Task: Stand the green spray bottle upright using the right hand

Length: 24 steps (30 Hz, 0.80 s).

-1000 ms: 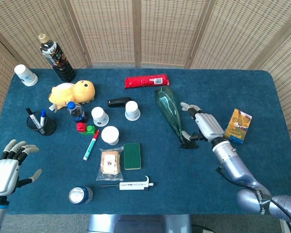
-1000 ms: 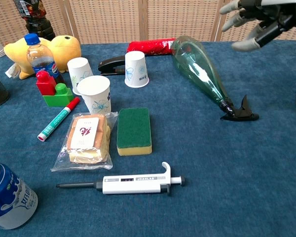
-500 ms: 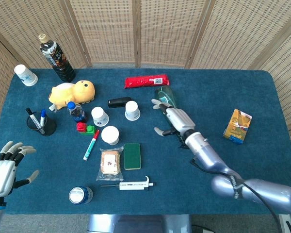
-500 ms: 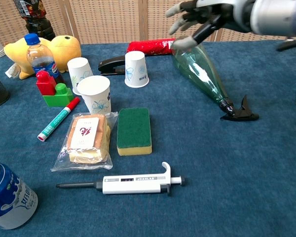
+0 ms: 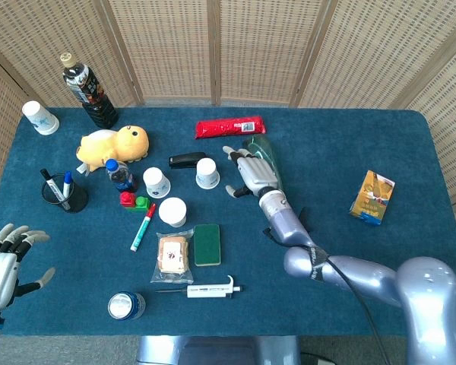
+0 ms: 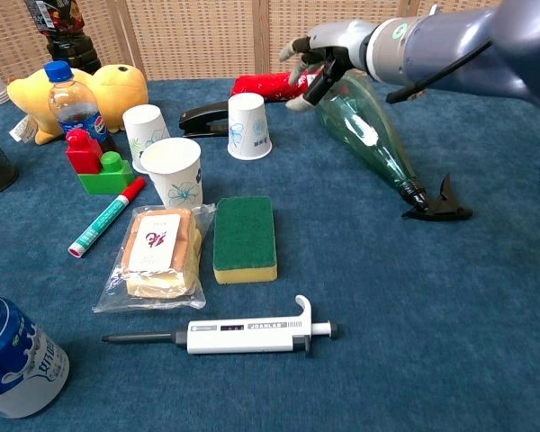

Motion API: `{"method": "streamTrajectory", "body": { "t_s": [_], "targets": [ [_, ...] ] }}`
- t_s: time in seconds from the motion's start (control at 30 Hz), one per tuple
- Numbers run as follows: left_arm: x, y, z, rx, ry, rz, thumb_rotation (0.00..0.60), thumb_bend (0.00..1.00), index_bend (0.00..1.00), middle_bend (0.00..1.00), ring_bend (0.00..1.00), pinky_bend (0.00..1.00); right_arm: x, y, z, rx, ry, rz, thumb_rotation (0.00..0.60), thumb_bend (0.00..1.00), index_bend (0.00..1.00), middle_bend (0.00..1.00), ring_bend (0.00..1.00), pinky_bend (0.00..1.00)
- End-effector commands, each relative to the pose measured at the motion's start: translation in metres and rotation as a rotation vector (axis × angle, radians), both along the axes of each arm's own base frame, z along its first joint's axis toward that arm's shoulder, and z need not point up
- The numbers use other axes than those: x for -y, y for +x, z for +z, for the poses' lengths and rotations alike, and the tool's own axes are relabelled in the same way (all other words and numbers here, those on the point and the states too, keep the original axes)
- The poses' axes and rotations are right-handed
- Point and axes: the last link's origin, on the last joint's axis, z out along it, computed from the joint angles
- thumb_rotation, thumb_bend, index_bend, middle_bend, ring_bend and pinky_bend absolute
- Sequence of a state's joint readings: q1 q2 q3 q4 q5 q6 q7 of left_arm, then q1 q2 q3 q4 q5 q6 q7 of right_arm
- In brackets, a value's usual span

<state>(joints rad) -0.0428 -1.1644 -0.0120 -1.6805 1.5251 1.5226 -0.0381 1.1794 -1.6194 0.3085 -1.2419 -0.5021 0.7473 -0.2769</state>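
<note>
**At the fat end of the bottle: right hand moved in**

On the blue bench (image 5: 365, 137), toward the back and right of centre, lies the green spray bottle (image 6: 367, 130) on its side, fat base pointing at the red packet (image 5: 229, 127), black trigger head (image 6: 436, 205) toward the near right. Not shifted since the earlier frames; not yet stood up.

Over the base of the bottle now sits the right hand (image 5: 247, 171), fingers (image 6: 299, 45) spread and curved, holding nothing. A second ago was out to the right near the trigger head; half a second ago was above the middle of the bottle; since then has travelled further left and toward the back, arm stretched along the bottle and covering most of it from the head view. Whether the palm touches the bottle, cannot tell.

Just left of the hand, a paper cup (image 6: 248, 125) and a black stapler (image 5: 185, 160), both unmoved. Well to the right, a small orange carton (image 5: 372, 197), same place as before.

At the near left corner, the left hand (image 5: 4, 255), fingers apart and empty, slid lower in the head view than a second ago.
</note>
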Motion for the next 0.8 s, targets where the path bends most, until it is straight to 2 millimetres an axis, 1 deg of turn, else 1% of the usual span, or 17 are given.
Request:
{"method": "streamTrajectory", "body": {
  "t_s": [0.03, 0.17, 0.27, 0.3, 0.4, 0.47, 0.6, 0.67, 0.77, 0.8],
  "targets": [
    [0.000, 0.000, 0.000, -0.001, 0.000, 0.000, 0.600, 0.28, 0.30, 0.31, 0.19, 0.05, 0.011, -0.001, -0.017, -0.091, -0.023, -0.021, 0.600, 0.41, 0.00, 0.20, 0.07, 0.19],
    [0.001, -0.001, 0.001, -0.003, 0.005, 0.005, 0.600, 0.28, 0.30, 0.31, 0.19, 0.05, 0.026, -0.017, -0.016, -0.197, -0.086, -0.058, 0.600, 0.41, 0.00, 0.20, 0.06, 0.18],
    [0.002, -0.001, 0.002, -0.003, 0.006, 0.006, 0.600, 0.28, 0.30, 0.31, 0.19, 0.05, 0.031, -0.027, -0.013, -0.250, -0.122, -0.081, 0.600, 0.41, 0.00, 0.20, 0.06, 0.18],
    [0.001, -0.001, 0.001, -0.001, 0.006, 0.004, 0.600, 0.28, 0.30, 0.31, 0.19, 0.05, 0.034, -0.037, -0.010, -0.302, -0.149, -0.094, 0.600, 0.41, 0.00, 0.20, 0.06, 0.18],
    [0.000, 0.000, 0.000, 0.001, 0.001, -0.002, 0.600, 0.28, 0.30, 0.31, 0.19, 0.05, 0.038, -0.054, -0.003, -0.380, -0.201, -0.129, 0.600, 0.40, 0.00, 0.20, 0.06, 0.18],
    [0.000, 0.001, -0.001, 0.002, -0.001, -0.006, 0.600, 0.28, 0.30, 0.31, 0.19, 0.05, 0.040, -0.061, 0.001, -0.393, -0.219, -0.158, 0.600, 0.40, 0.00, 0.19, 0.06, 0.18],
    [-0.002, 0.002, -0.002, 0.005, -0.003, -0.016, 0.600, 0.28, 0.30, 0.31, 0.19, 0.05, 0.043, -0.081, 0.019, -0.423, -0.267, -0.229, 0.600, 0.40, 0.00, 0.19, 0.06, 0.18],
    [-0.002, 0.003, -0.003, 0.007, -0.006, -0.021, 0.600, 0.28, 0.30, 0.31, 0.19, 0.05, 0.043, -0.085, 0.026, -0.403, -0.272, -0.246, 0.600, 0.40, 0.00, 0.19, 0.06, 0.18],
    [-0.003, 0.005, -0.004, 0.011, -0.009, -0.027, 0.600, 0.28, 0.30, 0.31, 0.19, 0.05, 0.040, -0.081, 0.033, -0.330, -0.256, -0.234, 0.600, 0.40, 0.00, 0.19, 0.06, 0.18],
    [-0.004, 0.005, -0.005, 0.010, -0.011, -0.030, 0.600, 0.28, 0.29, 0.31, 0.19, 0.05, 0.039, -0.077, 0.039, -0.295, -0.251, -0.215, 0.600, 0.40, 0.00, 0.19, 0.06, 0.18]
  ]
}}
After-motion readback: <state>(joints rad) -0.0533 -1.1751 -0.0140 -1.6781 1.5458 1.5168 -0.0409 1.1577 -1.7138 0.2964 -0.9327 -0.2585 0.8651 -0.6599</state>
